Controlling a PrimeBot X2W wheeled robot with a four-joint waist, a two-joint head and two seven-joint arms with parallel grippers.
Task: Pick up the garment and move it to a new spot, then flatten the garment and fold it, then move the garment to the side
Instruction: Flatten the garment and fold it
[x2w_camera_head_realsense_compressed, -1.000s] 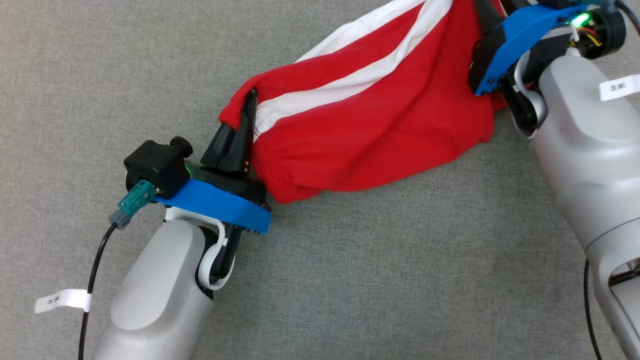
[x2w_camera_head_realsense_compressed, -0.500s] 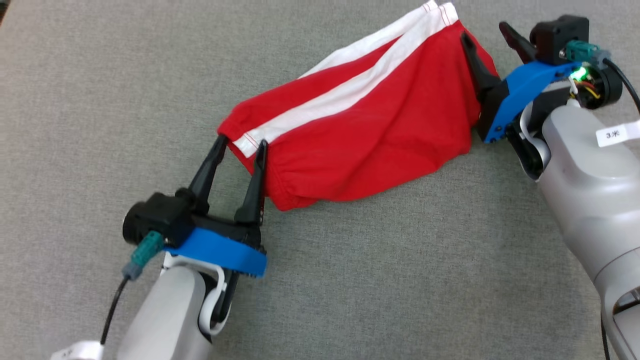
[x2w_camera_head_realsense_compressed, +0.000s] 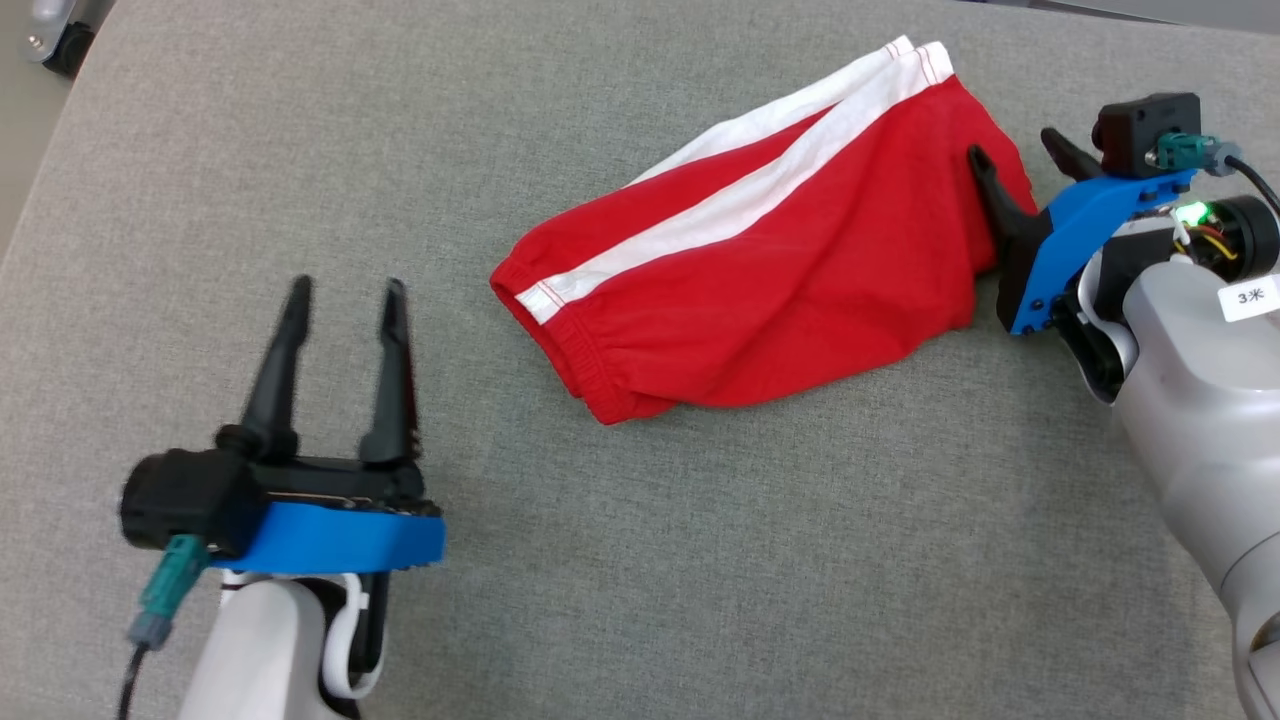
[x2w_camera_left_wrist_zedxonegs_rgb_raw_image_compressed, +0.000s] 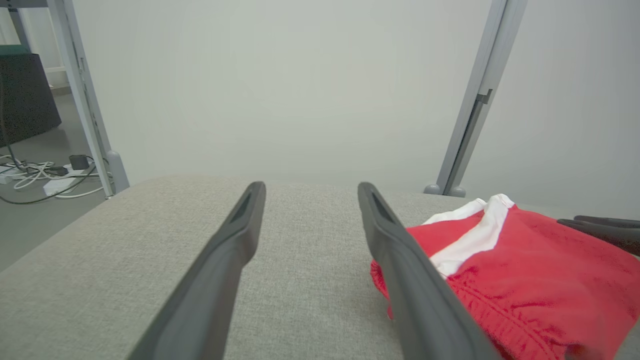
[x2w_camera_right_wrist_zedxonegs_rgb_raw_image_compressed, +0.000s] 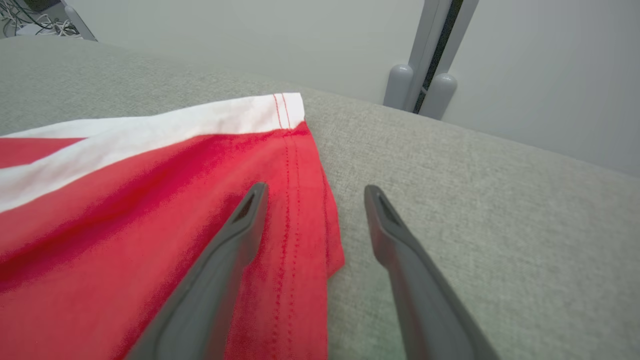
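Both just released. Left gripper (x2w_camera_head_realsense_compressed: 347, 290) is wide open and empty, backed off to 8 o'clock. Right gripper (x2w_camera_head_realsense_compressed: 1012, 145) is wide open and empty, straddling the hem at 3 o'clock. Folded red shorts (x2w_camera_head_realsense_compressed: 780, 270) lie mid-bench (x2w_camera_head_realsense_compressed: 700, 560). Fold looks done; the move aside remains.

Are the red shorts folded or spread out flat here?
Folded in half: the shorts lie with both white side stripes together along one edge.
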